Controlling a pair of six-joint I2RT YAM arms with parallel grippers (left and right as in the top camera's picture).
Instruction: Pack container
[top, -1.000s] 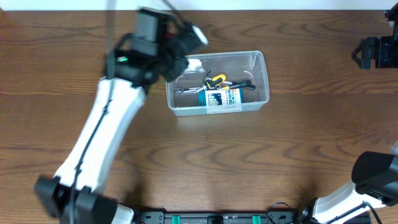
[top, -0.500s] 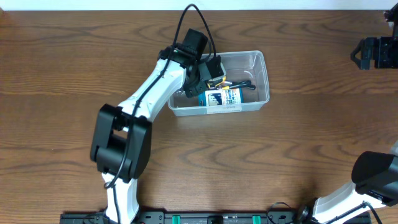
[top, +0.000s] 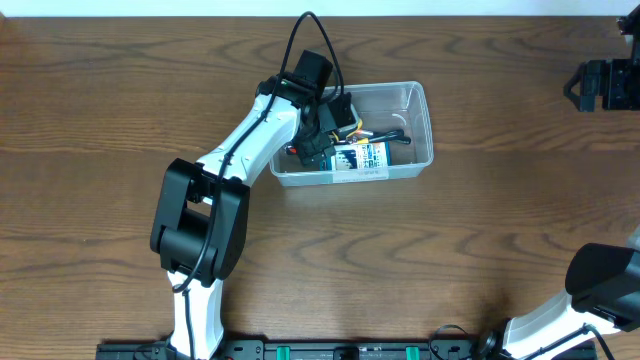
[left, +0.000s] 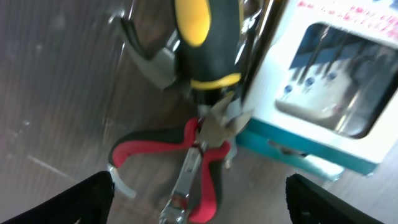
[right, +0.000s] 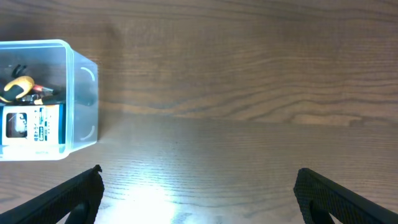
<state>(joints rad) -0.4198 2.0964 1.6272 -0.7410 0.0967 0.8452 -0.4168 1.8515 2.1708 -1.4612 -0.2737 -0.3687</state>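
My left claw (left: 200, 204) hangs inside the container (top: 420, 100), at its left end. Its fingertips (left: 93, 196) stand wide apart and clamp nothing. The red-handled pliers (left: 186, 155) lie on the container floor below the gap between them, and I cannot tell whether either fingertip touches them. My right claw (right: 199, 202) is spread wide too and holds nothing. It is over bare worktop (top: 450, 250), well apart from the container, which shows at the left edge of its wrist view.

The container sits on the worktop toward the far side, near the middle, long side across.

My count is one clear container and two claws. In the container are one pair of red-handled pliers, one tool with a yellow-and-black handle (left: 202, 43), its shaft lying under the pliers' nose, and one white-and-teal box with a window (left: 329, 87) just beside them. Grey metal shows beside the yellow handle, and I cannot tell which tool it belongs to.
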